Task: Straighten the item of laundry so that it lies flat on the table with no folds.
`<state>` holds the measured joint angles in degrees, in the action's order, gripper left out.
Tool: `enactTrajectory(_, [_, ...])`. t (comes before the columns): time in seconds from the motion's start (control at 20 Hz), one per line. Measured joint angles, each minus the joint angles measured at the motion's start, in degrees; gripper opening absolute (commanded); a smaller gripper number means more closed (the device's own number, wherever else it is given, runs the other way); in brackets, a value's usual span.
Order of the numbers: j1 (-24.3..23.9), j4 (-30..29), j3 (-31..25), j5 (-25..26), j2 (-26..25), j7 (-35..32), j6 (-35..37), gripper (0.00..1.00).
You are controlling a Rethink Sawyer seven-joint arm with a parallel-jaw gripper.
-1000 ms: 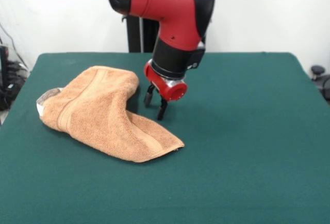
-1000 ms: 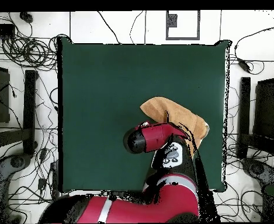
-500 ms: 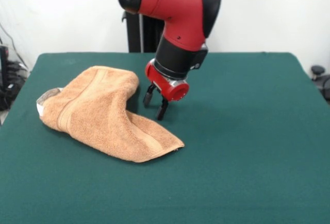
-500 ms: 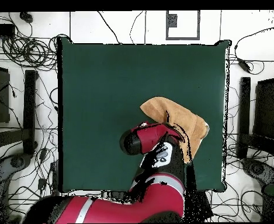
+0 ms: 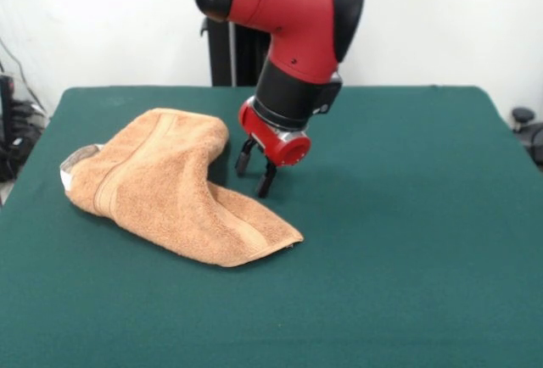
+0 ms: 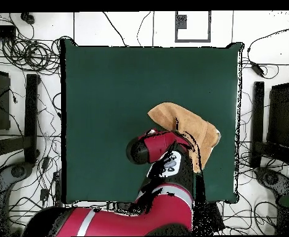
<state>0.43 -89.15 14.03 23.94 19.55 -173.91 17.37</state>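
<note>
I have the gripper (image 5: 254, 173) hovering with its fingers apart and empty, just beside the towel (image 5: 170, 186), which lies folded over itself on the table (image 5: 407, 215), so I'd guess it's lined up to pinch an edge

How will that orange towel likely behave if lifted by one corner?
The towel lies bunched and doubled over, so it probably droops limply and unfolds only partly. Its thick looped pile suggests it drags on the green table rather than sliding. The open pincer hovers beside it.
</note>
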Motion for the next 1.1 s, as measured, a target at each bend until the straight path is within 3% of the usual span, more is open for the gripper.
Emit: enactTrajectory(1.1, [-3.3, -5.4, 0.1, 1.0, 1.0, 0.0, -13.2, 1.0])
